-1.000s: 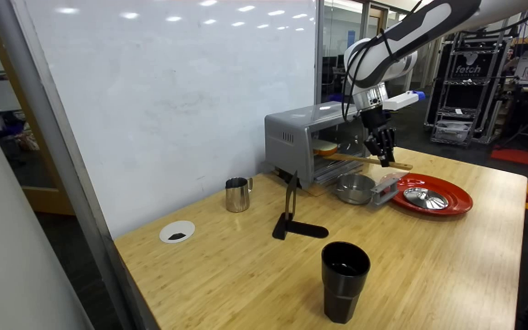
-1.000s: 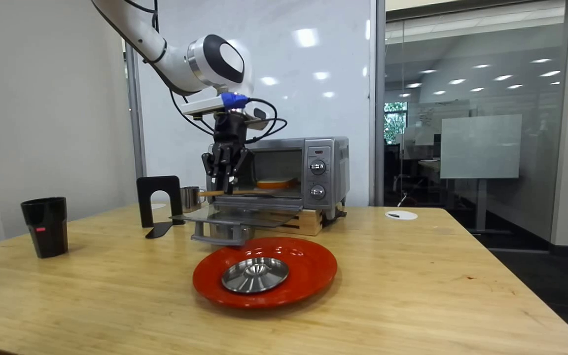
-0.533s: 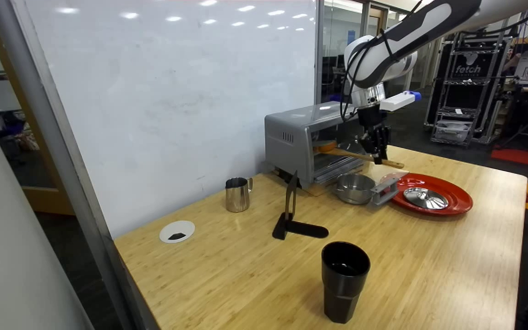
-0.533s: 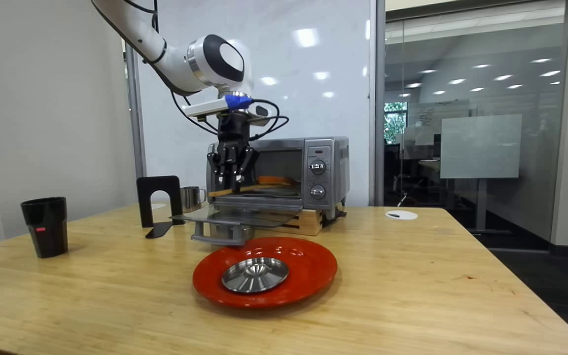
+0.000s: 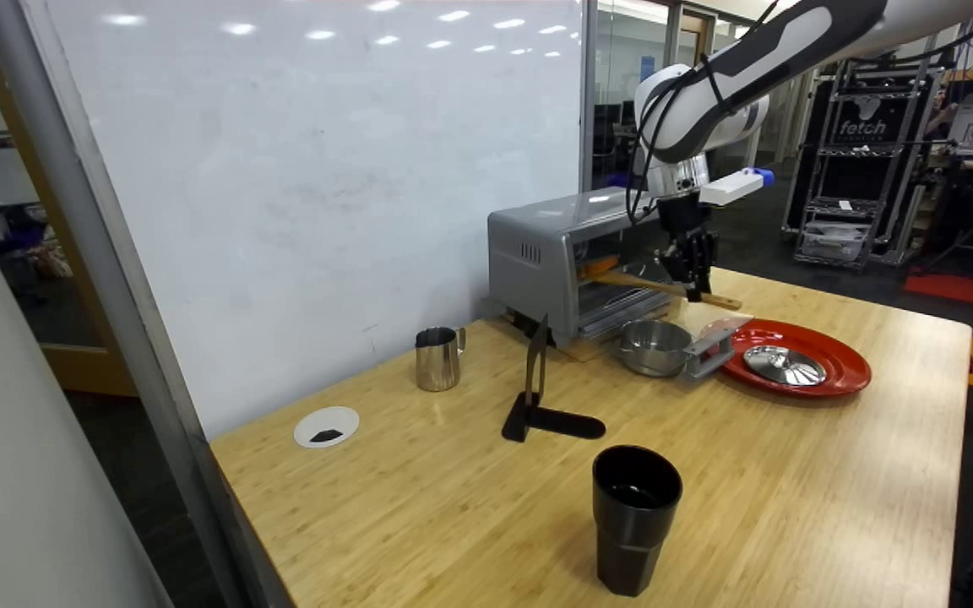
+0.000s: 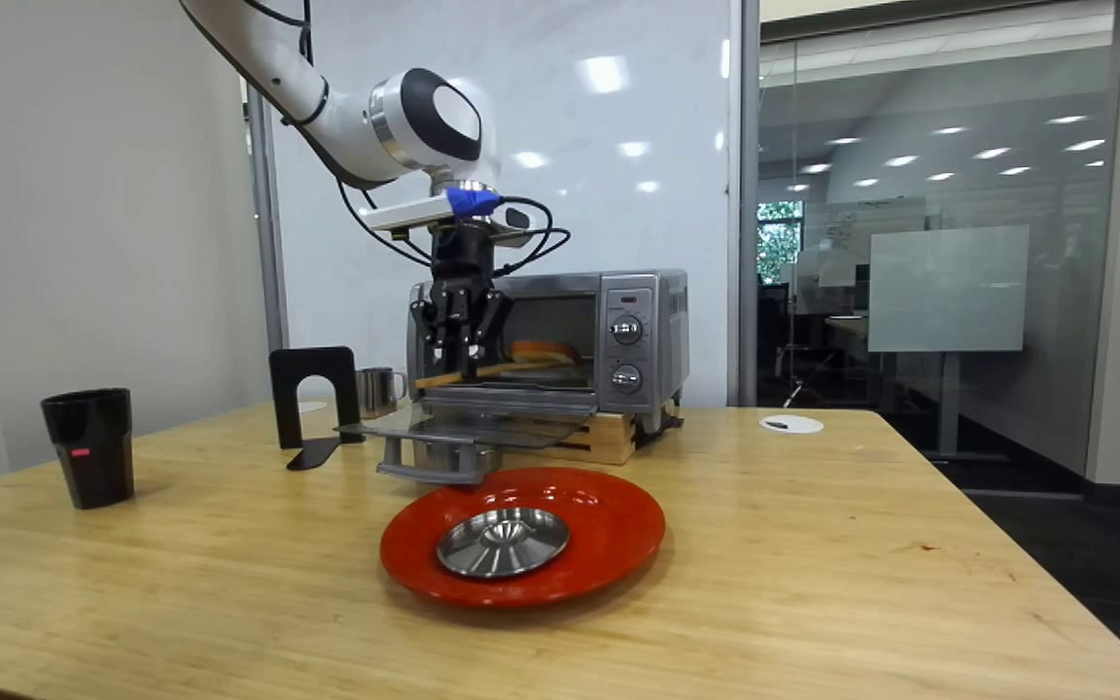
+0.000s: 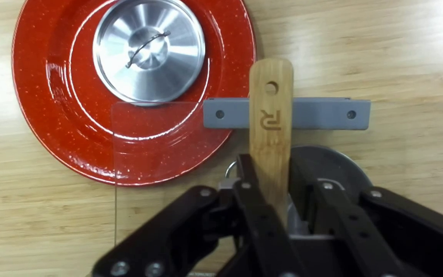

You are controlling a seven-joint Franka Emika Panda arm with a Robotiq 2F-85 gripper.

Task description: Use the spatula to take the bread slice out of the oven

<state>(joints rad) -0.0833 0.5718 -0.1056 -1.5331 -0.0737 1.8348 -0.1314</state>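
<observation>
Fingers pointing down, the gripper (image 5: 694, 295) pinches the handle of a light-wood spatula (image 7: 271, 130) between its two fingertips. In the wrist view the rounded end of the handle, with a hole and a dark mark in it, pokes out past one side of the gripper. From the opposite side of the gripper the spatula reaches into the oven (image 5: 529, 270), which stands near the gripper with its front open. Inside the oven, at the spatula's far end from the gripper, the bread slice (image 6: 542, 348) sits tilted, its edge showing orange-brown in both exterior views; whether the head is under it or only against it cannot be told. Below the gripper the oven's lowered glass door (image 6: 521, 431) juts out, and beneath that glass a metal pot (image 5: 652, 361) stands on the table (image 5: 419, 507). Also below the gripper, out past the handle's rounded end and to one side, a red plate (image 6: 609, 535) bears a metal lid (image 7: 148, 73); the door overlaps the plate's edge in the wrist view. Well apart from the gripper on the table stand a steel jug (image 5: 438, 365), a black bookend (image 5: 567, 423) and, farthest off, a black cup (image 5: 632, 528).
</observation>
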